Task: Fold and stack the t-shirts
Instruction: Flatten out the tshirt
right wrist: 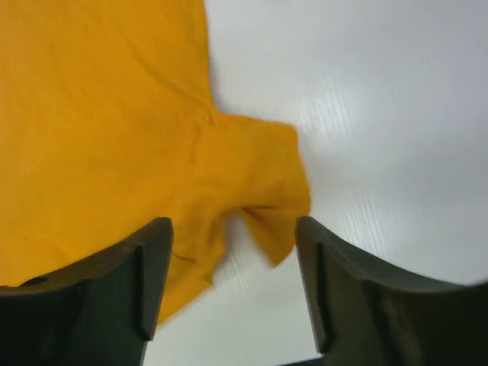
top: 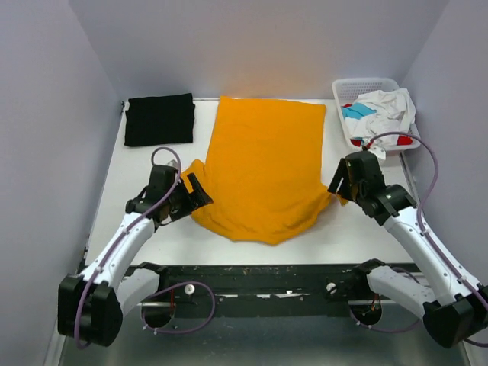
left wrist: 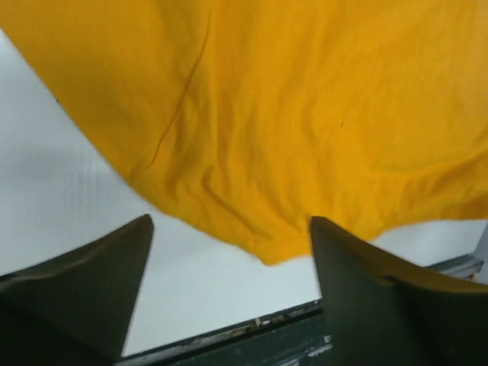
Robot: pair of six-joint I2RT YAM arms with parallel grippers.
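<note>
- Shirt count on the bare table (top: 145,229): two, one mustard-orange t-shirt (top: 263,168) and one black t-shirt (top: 159,119).
- The orange one lies spread flat mid-table, long axis near to far, straight hem toward the back wall, sleeves and neck end toward the arms.
- The black one sits folded into a square at the far left corner.
- One white basket (top: 364,82) at the far right holds a crumpled heap: white cloth (top: 389,103), teal (top: 355,113), a bit of red (top: 357,142); I cannot count the shirts in it.
- Left gripper (top: 202,191): jaws apart, holding nothing, at the left sleeve.
- Right gripper (top: 335,189): jaws apart, the right sleeve loose just ahead of them.
</note>
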